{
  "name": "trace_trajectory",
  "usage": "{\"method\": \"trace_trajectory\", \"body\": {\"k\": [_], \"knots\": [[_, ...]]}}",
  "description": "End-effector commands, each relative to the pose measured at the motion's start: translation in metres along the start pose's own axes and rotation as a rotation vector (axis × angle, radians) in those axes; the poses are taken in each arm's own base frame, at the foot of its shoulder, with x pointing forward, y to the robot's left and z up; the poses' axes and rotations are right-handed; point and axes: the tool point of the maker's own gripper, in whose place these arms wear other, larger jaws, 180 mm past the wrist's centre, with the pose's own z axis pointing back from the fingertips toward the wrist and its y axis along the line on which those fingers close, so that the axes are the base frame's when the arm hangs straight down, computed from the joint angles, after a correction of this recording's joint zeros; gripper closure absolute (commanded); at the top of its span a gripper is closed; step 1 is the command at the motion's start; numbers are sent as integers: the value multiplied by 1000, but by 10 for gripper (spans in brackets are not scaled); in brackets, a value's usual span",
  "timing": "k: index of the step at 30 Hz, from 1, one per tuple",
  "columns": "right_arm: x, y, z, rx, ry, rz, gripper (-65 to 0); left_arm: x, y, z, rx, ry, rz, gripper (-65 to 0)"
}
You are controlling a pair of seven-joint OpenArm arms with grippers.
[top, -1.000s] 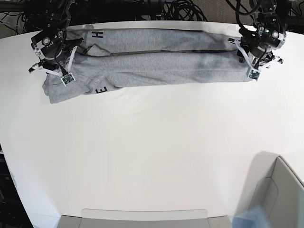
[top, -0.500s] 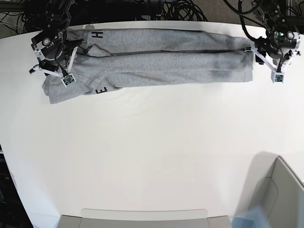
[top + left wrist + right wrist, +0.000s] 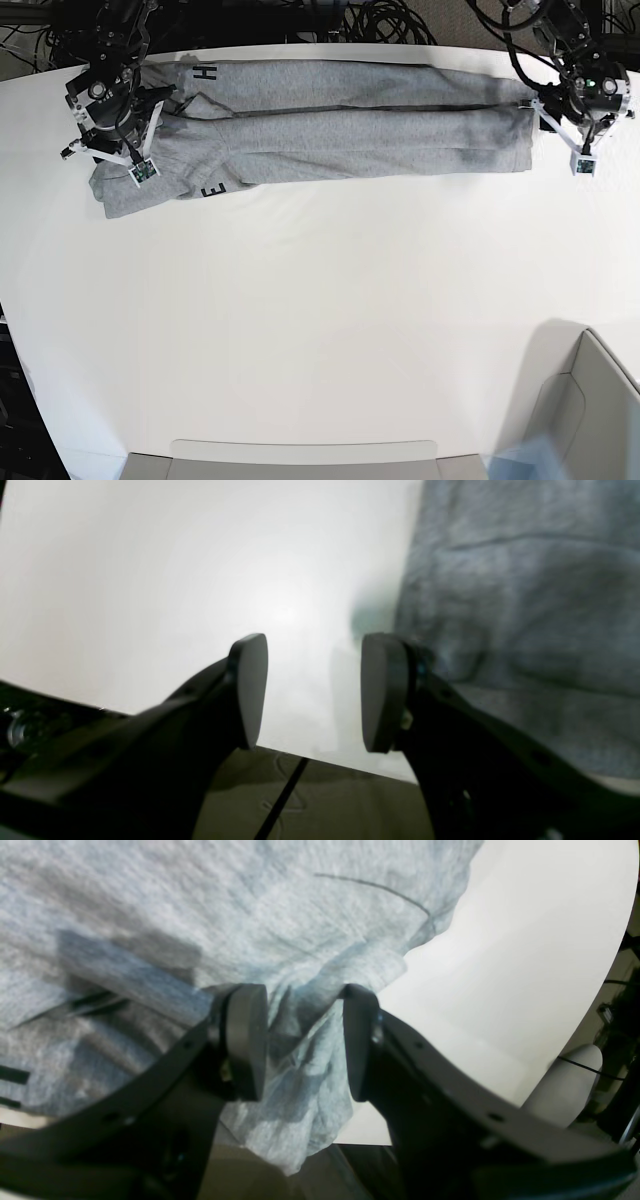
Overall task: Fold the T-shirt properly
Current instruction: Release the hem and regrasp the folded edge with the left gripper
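Heather-grey short-sleeved cotton T-shirt (image 3: 340, 125), folded lengthwise into a long narrow band, lying flat along the far edge of the white table. Two layered folds run side to side. Black block letters show near the sleeve end, which is bunched and rumpled; the other end lies straight.

right pincer (image 3: 300, 1040) parted, straddling a bunched fold of the t-shirt (image 3: 200, 915).
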Motion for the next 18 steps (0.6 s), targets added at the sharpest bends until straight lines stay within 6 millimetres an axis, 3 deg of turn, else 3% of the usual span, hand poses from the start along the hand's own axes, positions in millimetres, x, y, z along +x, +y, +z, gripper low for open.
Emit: {"method": "trace_trajectory", "body": {"k": [1, 11, 18], "knots": [[4, -6, 3, -20, -14, 18, -252, 11, 3, 3, 21, -37, -23, -306], [5, -5, 3, -13, -16, 17, -252, 23, -16, 0, 9, -43, -104, -307], [4, -4, 1, -9, -15, 16, -252, 21, -29, -20, -51, -1, -93, -325]]}}
